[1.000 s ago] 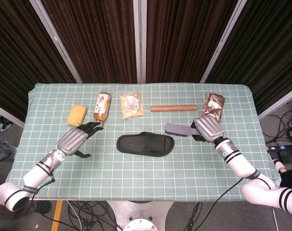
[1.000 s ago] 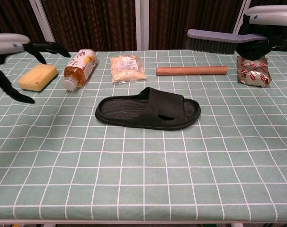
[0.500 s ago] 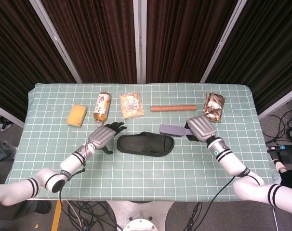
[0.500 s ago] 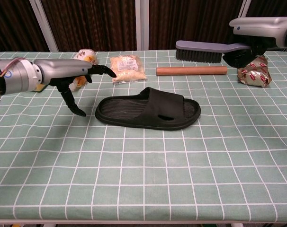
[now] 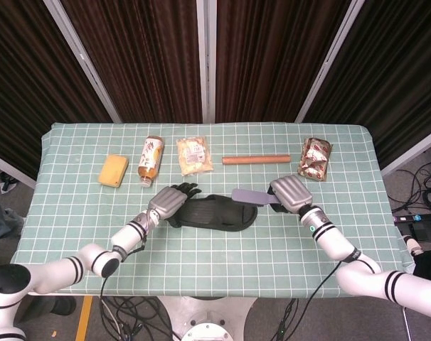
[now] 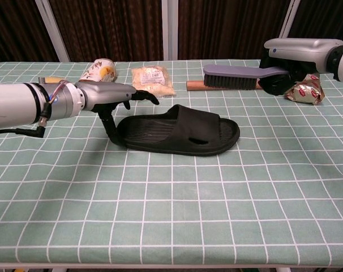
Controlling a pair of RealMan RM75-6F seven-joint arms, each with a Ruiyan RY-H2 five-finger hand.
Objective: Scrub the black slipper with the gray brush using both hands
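Note:
The black slipper [image 5: 219, 212] [image 6: 180, 131] lies flat in the middle of the checked table. My left hand [image 5: 170, 200] [image 6: 112, 96] hovers over the slipper's heel end, fingers spread, thumb reaching down beside the heel; it holds nothing. My right hand [image 5: 289, 194] [image 6: 293, 55] grips the handle of the gray brush [image 5: 249, 197] [image 6: 232, 77]. The brush is held level in the air, bristles down, above and behind the slipper's toe end.
Along the back of the table lie a yellow sponge [image 5: 112, 170], a bottle [image 5: 150, 159] on its side, a snack bag [image 5: 194, 155], a brown rod [image 5: 256, 160] and a brown foil packet [image 5: 315, 158]. Dark curtains hang behind.
My left hand has swept right from the table's left side to the slipper's heel. My right hand has carried the brush left and lower, toward the slipper.

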